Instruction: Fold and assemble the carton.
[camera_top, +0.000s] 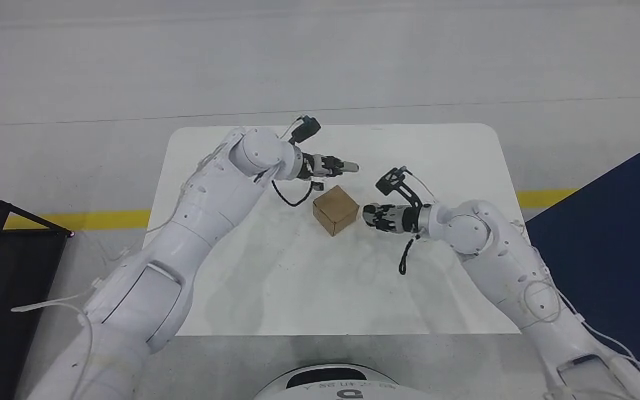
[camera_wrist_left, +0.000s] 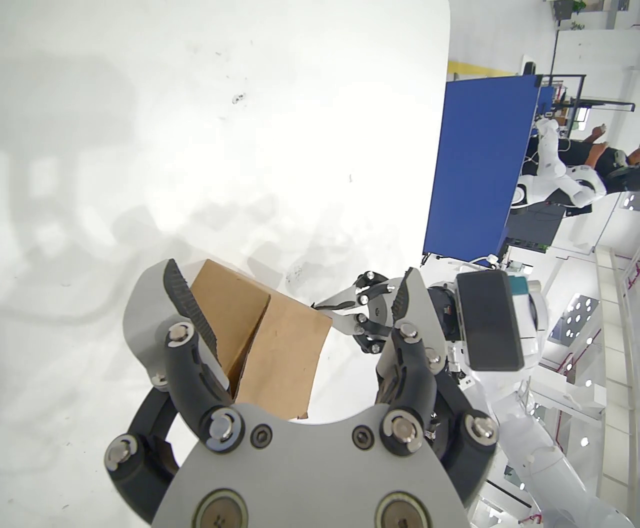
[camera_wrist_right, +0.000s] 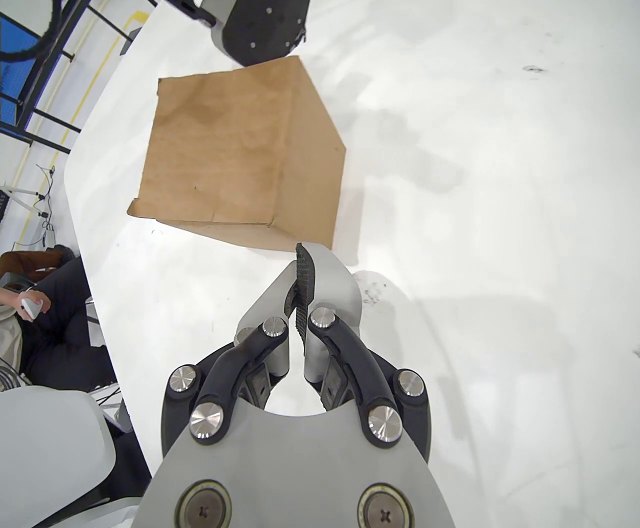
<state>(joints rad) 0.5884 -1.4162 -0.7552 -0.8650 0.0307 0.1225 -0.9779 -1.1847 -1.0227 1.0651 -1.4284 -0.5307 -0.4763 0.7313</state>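
One white rounded table (camera_top: 300, 290) carries the small brown cardboard carton (camera_top: 335, 210) near its middle. It looks light, thin-walled and easily dented; a panel edge seems the best hold. Left gripper (camera_wrist_left: 290, 276) gapes wide beside it; right gripper (camera_wrist_right: 301, 265), pressed together and empty, sits by a corner.

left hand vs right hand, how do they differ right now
The left hand is open wide; the right hand is shut tight. The left hand is beyond the carton; the right hand is beside it, on the robot's right, tip at a corner. Both hold nothing; only the right hand points at the carton.
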